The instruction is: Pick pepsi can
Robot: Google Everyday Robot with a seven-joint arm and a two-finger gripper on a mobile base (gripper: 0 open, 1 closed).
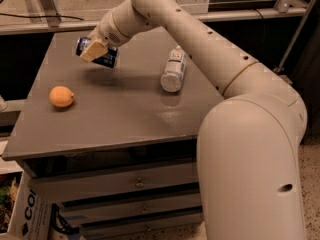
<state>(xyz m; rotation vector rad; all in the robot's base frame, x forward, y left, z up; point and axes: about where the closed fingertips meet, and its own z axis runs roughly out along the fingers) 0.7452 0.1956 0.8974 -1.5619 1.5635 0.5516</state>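
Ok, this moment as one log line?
tool: shut on dark blue metal pepsi can, held above grey table, rear left | clear plastic bottle: lying, centre | round orange fruit: front left

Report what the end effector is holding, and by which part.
The end effector holds the pepsi can, clamped across its side wall, with the can tipped sideways above the table.
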